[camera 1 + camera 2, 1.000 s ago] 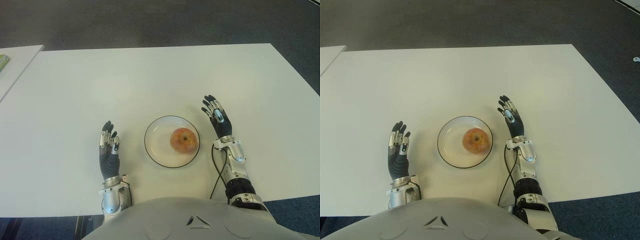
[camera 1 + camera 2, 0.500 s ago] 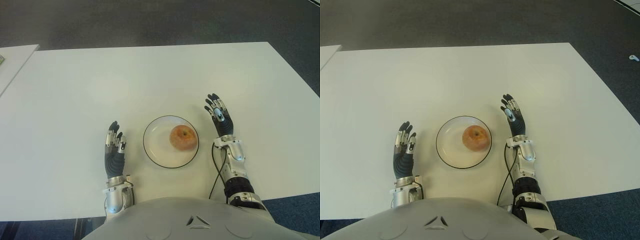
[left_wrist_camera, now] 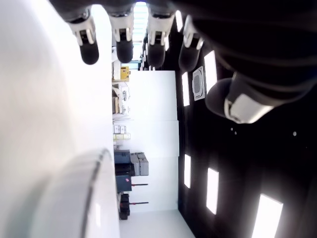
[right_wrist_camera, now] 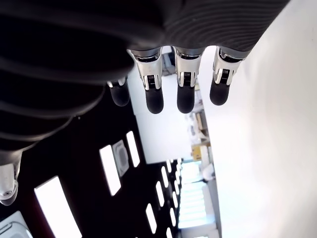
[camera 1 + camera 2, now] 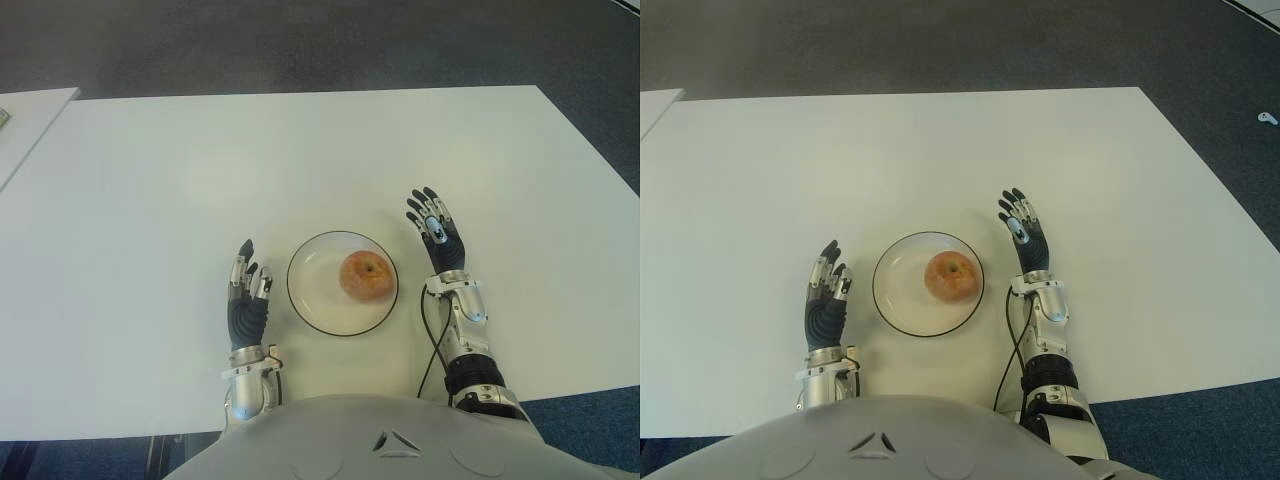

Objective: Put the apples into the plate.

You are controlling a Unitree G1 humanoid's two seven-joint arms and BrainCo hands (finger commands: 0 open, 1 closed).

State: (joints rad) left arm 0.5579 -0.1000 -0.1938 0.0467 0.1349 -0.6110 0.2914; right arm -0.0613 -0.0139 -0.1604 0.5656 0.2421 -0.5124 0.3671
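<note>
Both hands are empty with fingers extended: left hand [image 5: 247,298] just left of the plate [image 5: 312,301], right hand [image 5: 436,234] just right. Between them, the apple [image 5: 364,277] sits in the plate. No writing is legible.

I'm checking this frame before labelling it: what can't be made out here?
- Underside of the red-yellow apple in the round glass plate: hidden by the apple itself, eye views.
- Whether the left hand or right hand touches the white table: eye views look down from above.
- The apple: absent from both wrist views.

Reddish-yellow apple [image 5: 366,277], white dark-rimmed plate [image 5: 312,290]
</note>
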